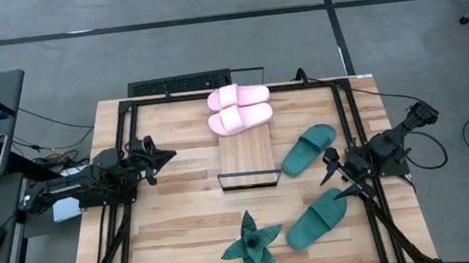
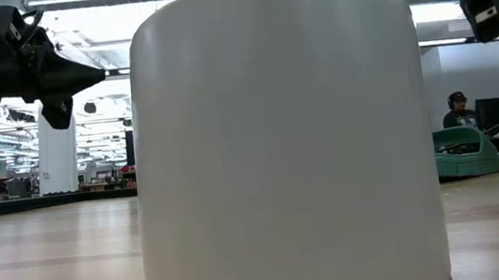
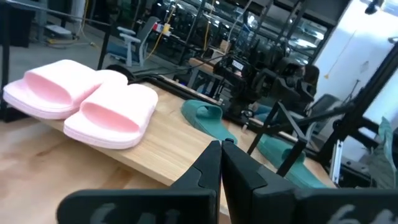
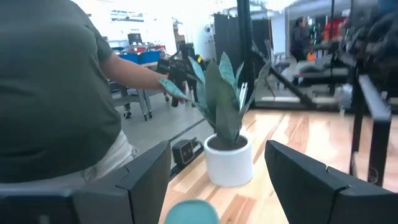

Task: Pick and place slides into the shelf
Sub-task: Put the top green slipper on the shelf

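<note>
The right claw point(image 1: 339, 176) stands wide and empty between the two green slides: one green slide point(image 1: 309, 149) lies just beyond its fingertips toward the shelf point(image 1: 246, 158), the other green slide point(image 1: 315, 219) lies just on its near side, and the right wrist view shows a rounded green edge point(image 4: 192, 212) directly under the gap between the fingers. The two pink slides point(image 1: 239, 108) already sit side by side on the far end of the shelf, well ahead of that claw and across from the left claw point(image 1: 158, 160), which is pinched tight on nothing and waits over the left side of the table point(image 1: 175, 232). The main risk is in the next grab: the slides are soft and wide, so a bite on the sole edge alone could fold it and let it slip out during the carry. With both green slides so close to the claw, a descent aimed slightly off could push one sideways or catch both. The plant point(image 1: 251, 244) in its white pot point(image 4: 228, 161) stands near the nearer slide, so a low swing could knock it. On the shelf, a careless drop close to the pink pair could shove them off the narrow board. A person point(image 4: 56, 93) stands just past the table edge.
</note>
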